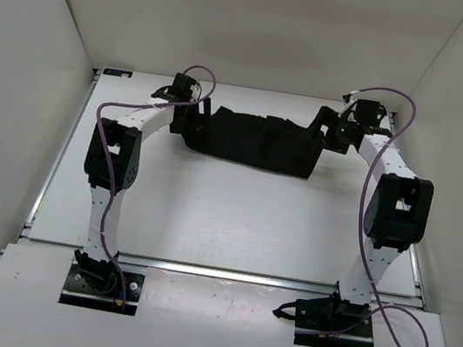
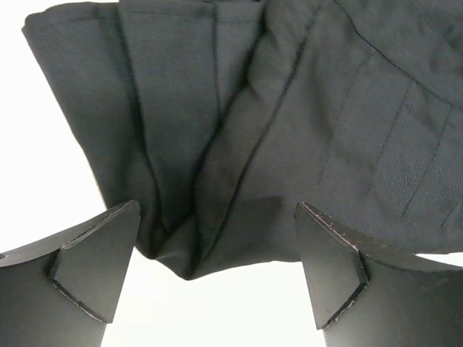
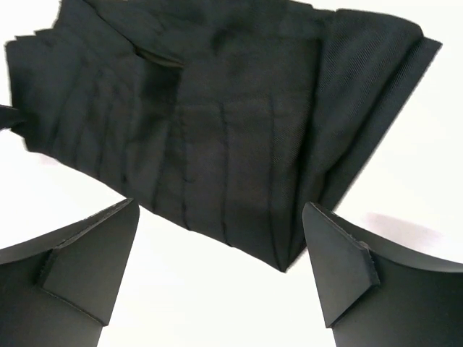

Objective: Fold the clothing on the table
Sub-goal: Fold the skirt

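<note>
Top view, bottom of frame: two arm bases (image 1: 103, 287) are bolted on the near strip, with purple cables (image 1: 401, 328) looping off them. Both arms reach up the frame over the white table (image 1: 225, 216). A metal rail (image 1: 224, 274) runs across its near edge.

Middle of frame is bare white surface.

Upper middle: the clothing (image 1: 254, 140) lies as a long black band set crosswise near the far edge, flat on the table and creased along its length.
- The left pincer (image 1: 186, 116) sits at the band's left end.
- The right pincer (image 1: 329, 127) sits at its right end.

Left wrist view: the fingers (image 2: 87, 260) stand in the lower corners, spread wide, with nothing clamped. Black cloth fills the upper frame. A folded corner dips to lower centre, into the gap between the tips. The cloth runs behind the right-hand finger; I cannot tell whether they touch.

Right wrist view: the fingers (image 3: 79, 267) are likewise wide apart and hold nothing. The cloth covers the upper frame, with pleat lines running down it. Its pointed corner ends just beside the right-hand finger. White table shows between the tips at the lower edge.

Far: white walls (image 1: 255, 27) close the scene behind and at both sides.
</note>
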Robot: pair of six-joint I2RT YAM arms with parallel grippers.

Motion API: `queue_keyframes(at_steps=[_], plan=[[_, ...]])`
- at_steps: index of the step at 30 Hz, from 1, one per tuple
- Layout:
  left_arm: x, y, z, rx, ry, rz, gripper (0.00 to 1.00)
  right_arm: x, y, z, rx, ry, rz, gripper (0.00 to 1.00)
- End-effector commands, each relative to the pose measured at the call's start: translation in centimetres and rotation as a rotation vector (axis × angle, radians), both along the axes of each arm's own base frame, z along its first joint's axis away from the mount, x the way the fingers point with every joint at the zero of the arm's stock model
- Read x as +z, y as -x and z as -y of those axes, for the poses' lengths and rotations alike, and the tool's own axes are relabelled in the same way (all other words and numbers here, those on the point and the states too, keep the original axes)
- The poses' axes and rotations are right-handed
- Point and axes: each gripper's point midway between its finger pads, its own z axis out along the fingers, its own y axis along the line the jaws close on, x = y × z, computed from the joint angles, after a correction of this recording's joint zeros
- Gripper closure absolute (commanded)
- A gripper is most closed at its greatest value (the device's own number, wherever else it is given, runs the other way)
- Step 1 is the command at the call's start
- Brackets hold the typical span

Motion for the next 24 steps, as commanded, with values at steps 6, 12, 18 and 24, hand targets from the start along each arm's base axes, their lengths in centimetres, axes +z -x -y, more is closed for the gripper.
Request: queue_keyframes(at_steps=[6,12,18,24], plan=[[3.7,-0.2,0.6,-0.044,-0.089,0.128,0.01,-5.2,1.1,2.8,-0.034,0.100,-0.122,0.07],[2.7,-1.6,-0.1,-0.022,-0.133,0.133,0.05,-7.6,0.5,3.0,-0.021,0.119,-0.195,0.11],[0.2,-1.2,0.5,-0.032,-0.103,0.070,0.18,-9.1,-0.1,1.9,0.010,0.114,-0.242,0.30],[-1.3,-0.8,-0.1,-0.024,-0.093,0.038,0.35,-9.6,-0.5,1.4,0.014,0.091,-0.248,0.56]])
